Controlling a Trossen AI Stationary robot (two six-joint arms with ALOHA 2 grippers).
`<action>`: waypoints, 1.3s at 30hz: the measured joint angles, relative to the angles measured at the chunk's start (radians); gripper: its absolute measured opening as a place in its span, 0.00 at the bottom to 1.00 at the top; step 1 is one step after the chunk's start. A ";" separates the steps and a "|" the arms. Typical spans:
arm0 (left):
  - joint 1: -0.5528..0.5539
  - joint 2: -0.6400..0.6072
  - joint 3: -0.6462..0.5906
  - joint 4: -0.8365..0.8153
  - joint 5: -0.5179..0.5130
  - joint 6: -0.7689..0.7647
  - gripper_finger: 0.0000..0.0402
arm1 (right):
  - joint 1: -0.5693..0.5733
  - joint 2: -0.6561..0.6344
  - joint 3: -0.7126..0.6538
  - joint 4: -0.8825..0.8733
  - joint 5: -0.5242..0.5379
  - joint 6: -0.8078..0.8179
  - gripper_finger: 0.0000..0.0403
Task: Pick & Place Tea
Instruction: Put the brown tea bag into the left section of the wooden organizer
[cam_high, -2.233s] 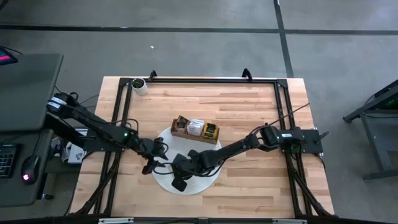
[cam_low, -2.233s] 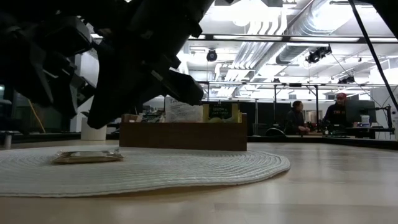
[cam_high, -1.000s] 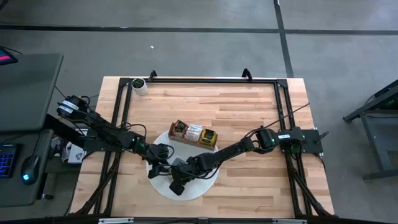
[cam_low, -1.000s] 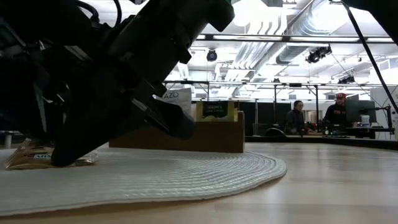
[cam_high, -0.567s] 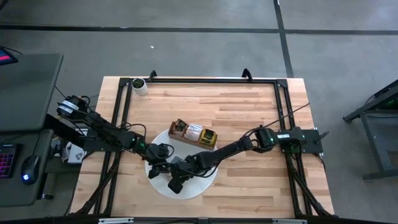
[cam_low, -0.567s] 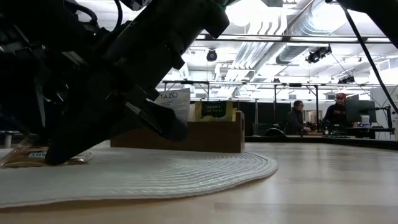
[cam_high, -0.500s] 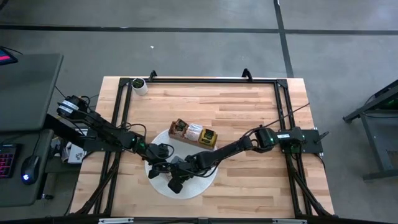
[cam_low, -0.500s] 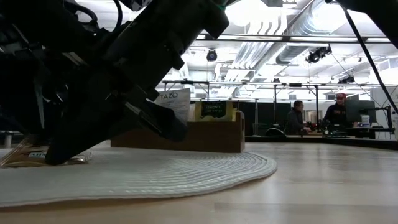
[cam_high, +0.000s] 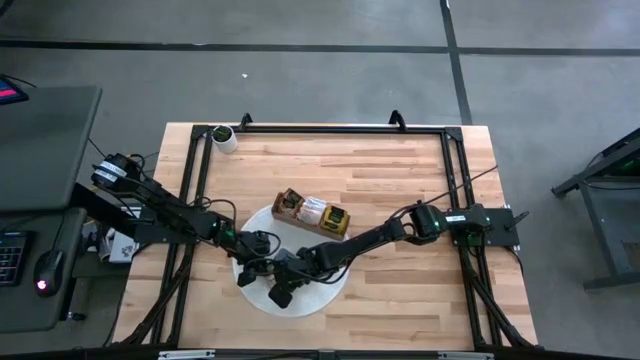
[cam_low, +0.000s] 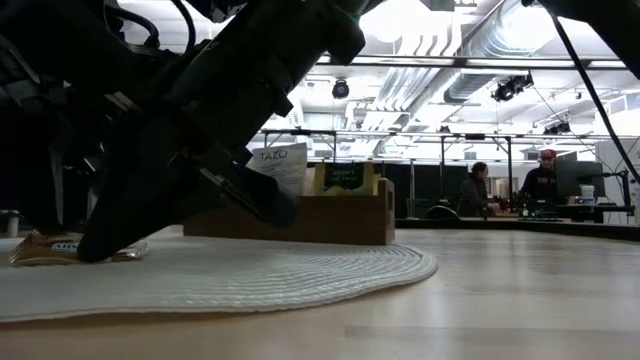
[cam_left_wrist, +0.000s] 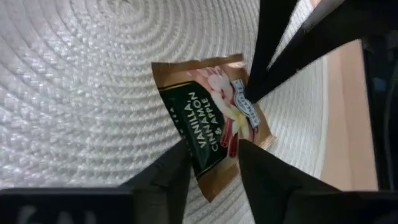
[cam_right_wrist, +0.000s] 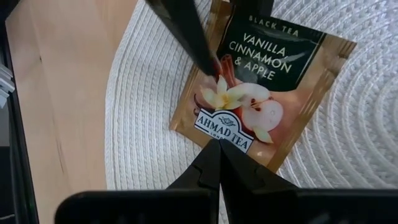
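L gripper (cam_high: 252, 272) is reaching in from 9 o'clock over the white woven mat (cam_high: 322, 297), fingers (cam_left_wrist: 168, 177) parted and straddling one edge of a tea packet (cam_left_wrist: 211, 127); can't tell from the wrist view whether they're actually pinching it. That packet, brown/orange w/ a dark green panel reading "Vanilla, Cinnamon & Apple", is lying flat on the mat's 9 o'clock side, near the rim, w/ bare wooden table (cam_high: 400, 170) just beyond it. In the low view it's showing as a thin flat packet (cam_low: 60, 248) on the mat (cam_low: 300, 272) under the dark arms. R gripper (cam_high: 281, 294) is coming in from 3 o'clock, low over the mat, fingers pressed together w/ nothing between them, tips (cam_right_wrist: 214, 155) sitting at the packet (cam_right_wrist: 261, 87) edge opposite the L gripper. On the mat's edge at 12 o'clock, the wooden tray (cam_high: 296, 217) is holding more tea packets (cam_high: 314, 209) standing upright, green, white and yellow ones. A small white cup (cam_high: 224, 138) is sitting at the table's 11 o'clock corner. Two people (cam_low: 478, 188) are sitting at desks in the room behind.
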 joint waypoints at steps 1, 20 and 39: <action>0.000 0.000 0.000 -0.004 -0.009 0.003 0.31 | -0.001 0.000 0.000 0.004 0.000 0.000 0.00; 0.000 0.000 0.000 0.004 -0.023 0.066 0.00 | -0.001 -0.033 -0.003 0.000 0.028 -0.028 0.00; 0.000 -0.198 0.113 -0.261 -0.134 0.270 0.00 | -0.002 -0.205 -0.002 -0.229 0.034 -0.053 0.00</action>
